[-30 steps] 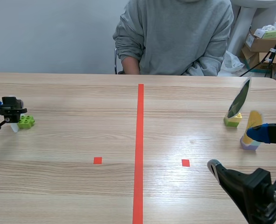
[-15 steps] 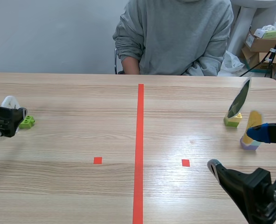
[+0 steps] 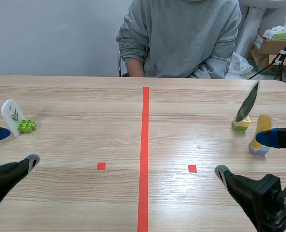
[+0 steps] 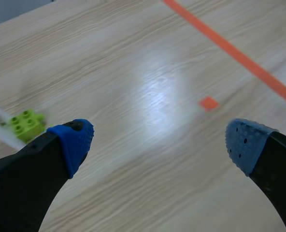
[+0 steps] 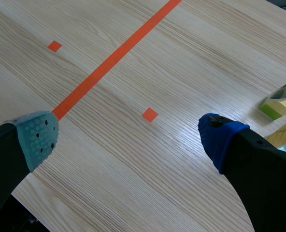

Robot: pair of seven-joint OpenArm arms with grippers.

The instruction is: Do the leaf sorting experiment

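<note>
A white card with a pressed leaf [image 3: 11, 116] stands upright against a small green brick [image 3: 26, 125] at the table's far left. My left gripper [image 3: 13, 147] is open and empty, just nearer than them; in its wrist view the left gripper [image 4: 160, 137] has the green brick [image 4: 27, 123] beside its left finger. At the far right a dark green leaf card [image 3: 248, 102] stands in a lime brick [image 3: 241, 124], and a yellow leaf card [image 3: 263, 124] stands in a pale purple brick [image 3: 259, 147]. My right gripper [image 3: 244, 154] is open and empty beside them.
A person in a grey sweatshirt [image 3: 181, 38] sits across the table. An orange-red tape line [image 3: 144, 154] runs down the middle, with a small square mark [image 3: 101, 166] on one side and another square mark [image 3: 192, 168] on the other. Cardboard boxes [image 3: 273, 46] stand beyond the table's back right corner.
My left gripper has let go of the white leaf card at the green brick, drawn back toward the near edge and opened. The right arm has not moved.
</note>
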